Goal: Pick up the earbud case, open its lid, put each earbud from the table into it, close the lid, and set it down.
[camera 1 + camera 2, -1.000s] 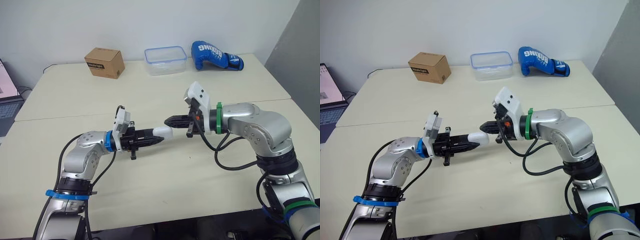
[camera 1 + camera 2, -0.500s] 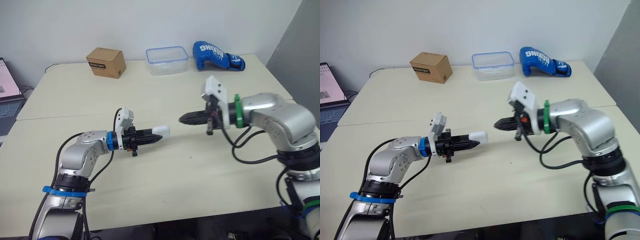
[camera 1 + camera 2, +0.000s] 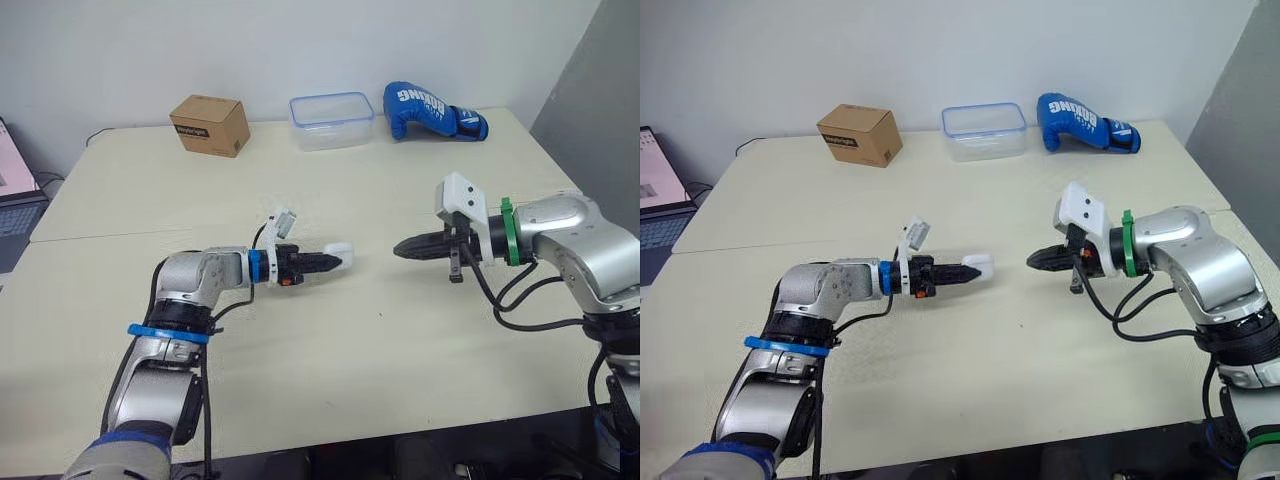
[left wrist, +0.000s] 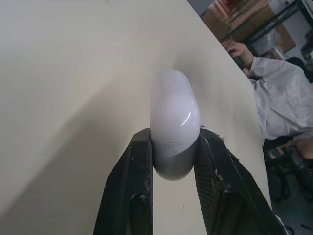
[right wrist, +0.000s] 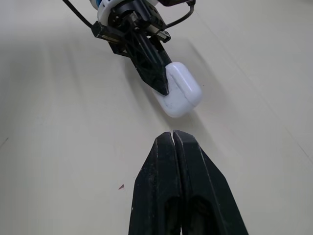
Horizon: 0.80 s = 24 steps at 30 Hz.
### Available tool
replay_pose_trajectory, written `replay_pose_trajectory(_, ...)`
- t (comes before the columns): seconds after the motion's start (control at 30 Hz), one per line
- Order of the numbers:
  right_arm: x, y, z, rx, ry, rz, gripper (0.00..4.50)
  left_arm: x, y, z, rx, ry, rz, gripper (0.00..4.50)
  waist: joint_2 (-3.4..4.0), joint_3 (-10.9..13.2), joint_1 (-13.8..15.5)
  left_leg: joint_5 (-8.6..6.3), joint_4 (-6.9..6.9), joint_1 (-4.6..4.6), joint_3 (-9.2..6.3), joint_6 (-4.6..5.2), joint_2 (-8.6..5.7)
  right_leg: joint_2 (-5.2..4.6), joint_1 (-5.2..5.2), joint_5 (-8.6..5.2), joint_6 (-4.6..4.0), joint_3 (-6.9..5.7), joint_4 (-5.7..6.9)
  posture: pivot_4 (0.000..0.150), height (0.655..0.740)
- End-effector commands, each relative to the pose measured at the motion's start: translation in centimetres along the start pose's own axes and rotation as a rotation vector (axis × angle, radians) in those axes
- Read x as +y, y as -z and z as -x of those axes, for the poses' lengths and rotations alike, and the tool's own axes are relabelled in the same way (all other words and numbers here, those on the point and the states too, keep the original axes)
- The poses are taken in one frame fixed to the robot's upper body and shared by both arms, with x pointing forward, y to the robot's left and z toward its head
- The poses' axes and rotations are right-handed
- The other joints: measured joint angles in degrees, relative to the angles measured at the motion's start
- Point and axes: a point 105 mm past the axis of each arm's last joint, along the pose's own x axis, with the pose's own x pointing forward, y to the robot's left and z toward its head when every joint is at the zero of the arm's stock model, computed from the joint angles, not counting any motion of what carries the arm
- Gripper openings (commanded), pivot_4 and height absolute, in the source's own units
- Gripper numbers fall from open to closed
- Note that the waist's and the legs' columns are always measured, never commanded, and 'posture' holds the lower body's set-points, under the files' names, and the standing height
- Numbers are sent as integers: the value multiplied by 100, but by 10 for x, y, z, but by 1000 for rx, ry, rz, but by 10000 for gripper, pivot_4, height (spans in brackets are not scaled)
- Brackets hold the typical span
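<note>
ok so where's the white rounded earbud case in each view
Left eye view: white rounded plastic earbud case near centre, held by the left gripper.
Right eye view: earbud case near centre.
Left wrist view: earbud case clamped between the black jaws.
Right wrist view: earbud case just past the right gripper.
Shared landmark: the black jaws clamped on it.

The left gripper's (image 4: 174, 138) black fingers (image 4: 132, 186) clamp a glossy white rounded earbud case (image 4: 174, 105), lid closed, above the cream tabletop (image 4: 73, 73); a white-sleeved person (image 4: 279, 98) is beyond its edge.
</note>
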Motion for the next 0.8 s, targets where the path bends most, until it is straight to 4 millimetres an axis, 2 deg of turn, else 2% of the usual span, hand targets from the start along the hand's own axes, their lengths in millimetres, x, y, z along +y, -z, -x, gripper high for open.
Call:
replay_pose_trajectory(0.03,5,-12,4,-32,12,48,325,2,3,-4,32,3,13,7890,0,0,-3,0,0,0,0,0,0,0,0,0,0,-1,0,1500,7307)
replay_pose_trajectory(0.23,9,-14,2,-55,4,36,325,11,19,-8,86,-9,71,7890,0,0,6,0,1,-1,-1,0,-2,0,1,0,0,-1,1,1500,7307)
replay_pose_trajectory(0.6,14,-19,-1,-80,-11,24,325,25,30,-3,122,-75,113,7890,0,0,6,0,1,1,-1,0,-1,0,1,0,0,-1,3,1500,7307)
replay_pose_trajectory(0.67,14,-18,-2,-81,-10,22,0,27,34,-1,145,-92,104,15184,0,-1,6,0,1,1,-2,0,-1,0,2,0,0,-1,3,1500,7307)
replay_pose_trajectory(0.8,13,-17,-3,-80,-12,19,0,34,39,5,165,-136,96,26034,1,-3,11,0,2,9,0,0,-1,0,9,0,0,1,5,1500,7307)
